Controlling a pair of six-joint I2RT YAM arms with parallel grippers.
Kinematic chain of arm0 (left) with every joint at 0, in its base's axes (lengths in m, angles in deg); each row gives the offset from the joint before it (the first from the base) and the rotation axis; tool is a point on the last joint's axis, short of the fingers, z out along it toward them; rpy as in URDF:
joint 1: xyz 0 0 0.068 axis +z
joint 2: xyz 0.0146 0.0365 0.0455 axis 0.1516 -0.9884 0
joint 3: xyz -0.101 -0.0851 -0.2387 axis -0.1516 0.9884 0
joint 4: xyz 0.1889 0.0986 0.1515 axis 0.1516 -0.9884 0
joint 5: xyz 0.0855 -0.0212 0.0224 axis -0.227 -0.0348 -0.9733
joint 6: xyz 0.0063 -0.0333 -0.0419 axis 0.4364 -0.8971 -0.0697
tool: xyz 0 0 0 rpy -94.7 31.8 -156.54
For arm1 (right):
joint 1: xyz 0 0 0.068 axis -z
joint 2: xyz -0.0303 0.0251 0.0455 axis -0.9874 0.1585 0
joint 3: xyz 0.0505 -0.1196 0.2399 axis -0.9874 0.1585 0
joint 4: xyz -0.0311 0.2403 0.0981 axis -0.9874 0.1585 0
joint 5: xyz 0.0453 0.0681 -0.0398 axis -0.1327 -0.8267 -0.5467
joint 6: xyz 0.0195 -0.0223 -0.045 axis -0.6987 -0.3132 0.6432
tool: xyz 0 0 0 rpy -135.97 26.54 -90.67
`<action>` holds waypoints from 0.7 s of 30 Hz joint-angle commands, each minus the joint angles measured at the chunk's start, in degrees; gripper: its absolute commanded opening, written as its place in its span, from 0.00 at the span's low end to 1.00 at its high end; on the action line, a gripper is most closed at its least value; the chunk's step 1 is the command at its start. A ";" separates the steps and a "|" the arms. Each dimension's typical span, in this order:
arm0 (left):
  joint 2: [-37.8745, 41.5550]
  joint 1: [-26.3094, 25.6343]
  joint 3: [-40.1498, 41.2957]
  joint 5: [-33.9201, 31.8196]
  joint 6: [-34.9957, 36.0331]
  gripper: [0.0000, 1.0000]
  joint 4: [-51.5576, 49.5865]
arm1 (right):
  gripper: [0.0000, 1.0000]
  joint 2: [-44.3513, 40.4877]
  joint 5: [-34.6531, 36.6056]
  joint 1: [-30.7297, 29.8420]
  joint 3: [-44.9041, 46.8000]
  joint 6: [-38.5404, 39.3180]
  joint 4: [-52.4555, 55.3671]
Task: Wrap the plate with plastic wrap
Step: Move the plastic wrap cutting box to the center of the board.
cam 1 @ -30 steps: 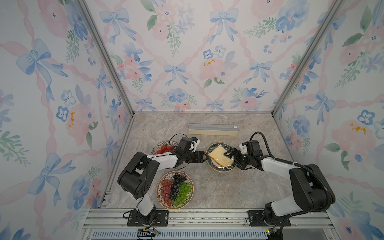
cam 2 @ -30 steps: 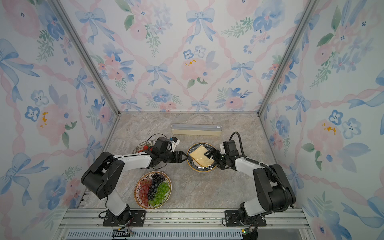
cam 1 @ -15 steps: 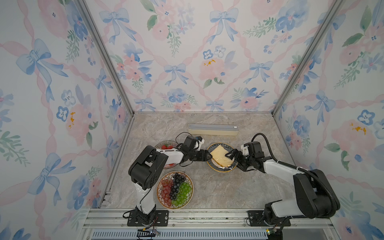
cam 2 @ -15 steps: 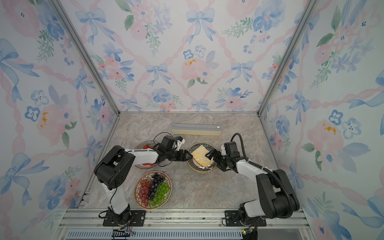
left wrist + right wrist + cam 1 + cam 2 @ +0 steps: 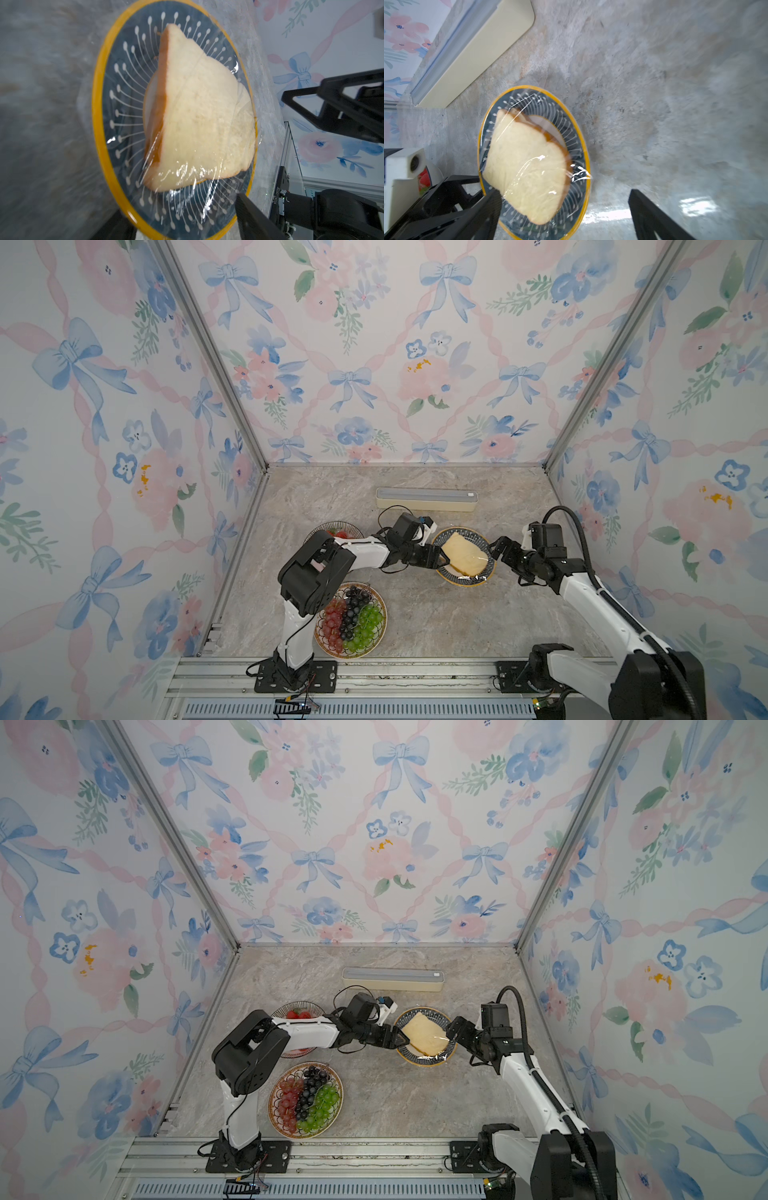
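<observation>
Covering the plate (image 5: 464,584) and its bread (image 5: 463,558), the plastic wrap (image 5: 187,172) is lying glossy across the rim, mid-table; judging only edge tucking is remaining. Left gripper (image 5: 441,562) at 9 o'clock, right gripper (image 5: 494,551) at 3 o'clock: both are standing spread, pinching nothing. Box (image 5: 427,499) is sitting at 12 o'clock on the marble table (image 5: 436,626), floral walls (image 5: 374,364) enclosing.

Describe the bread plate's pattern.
The plate is dark blue, radiating white drop-tipped lines, yellow rim; clearest in left wrist view.
</observation>
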 commanded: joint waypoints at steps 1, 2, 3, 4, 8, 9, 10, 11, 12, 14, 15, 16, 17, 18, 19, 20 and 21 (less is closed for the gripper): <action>-3.72 -2.49 -4.91 2.89 -0.53 0.74 1.23 | 0.97 -3.12 7.93 -0.14 -4.23 8.68 9.72; -4.02 -2.83 -5.43 2.22 -0.48 0.74 1.23 | 0.97 -3.48 8.84 -0.68 -5.12 9.70 10.68; -3.78 -2.85 -5.36 1.53 -0.32 0.74 1.25 | 0.97 -3.47 10.06 -1.60 -5.88 10.36 11.36; -2.99 -2.73 -4.82 0.81 0.07 0.74 1.18 | 0.97 -3.37 11.79 -3.24 -6.80 11.22 11.82; 4.50 -1.16 0.67 -2.53 1.89 0.74 1.14 | 0.97 0.34 19.92 -12.45 -10.61 13.86 12.13; 6.65 -0.47 2.38 -3.42 2.10 0.74 1.21 | 0.97 1.87 21.23 -14.35 -11.77 14.30 12.12; 9.40 0.46 4.62 -4.45 2.32 0.75 1.09 | 0.97 4.01 22.85 -16.61 -13.20 14.80 12.12; 12.33 1.57 6.96 -5.82 2.48 0.75 0.84 | 0.97 6.35 24.55 -19.04 -14.71 15.41 12.12; 14.92 2.60 9.08 -7.00 2.60 0.74 0.58 | 0.97 8.54 26.38 -21.03 -16.09 15.88 12.16; 21.42 5.01 13.94 -10.11 2.97 0.74 -0.64 | 0.97 14.18 30.32 -26.43 -19.54 17.42 12.25; 24.30 6.04 15.82 -11.71 3.21 0.75 -1.52 | 0.97 16.83 31.80 -28.30 -21.03 18.07 12.29; 27.56 7.29 17.84 -13.56 3.54 0.75 -2.71 | 0.97 19.97 33.15 -30.31 -22.56 18.72 12.14; 30.61 8.48 19.66 -15.26 3.72 0.75 -4.04 | 0.97 23.14 34.06 -31.98 -24.12 19.33 11.97; 33.27 9.75 21.15 -16.62 3.63 0.75 -5.15 | 0.97 25.85 34.71 -33.28 -25.64 19.67 11.87; 36.14 11.37 22.86 -17.89 3.30 0.75 -6.21 | 0.97 29.03 35.29 -34.62 -27.27 20.25 11.79; 39.02 13.18 24.38 -18.76 2.65 0.75 -7.11 | 0.97 32.09 36.08 -35.59 -29.26 20.77 12.00; 41.29 14.78 25.89 -19.41 2.01 0.75 -7.76 | 0.97 34.60 36.87 -36.41 -30.77 21.09 12.39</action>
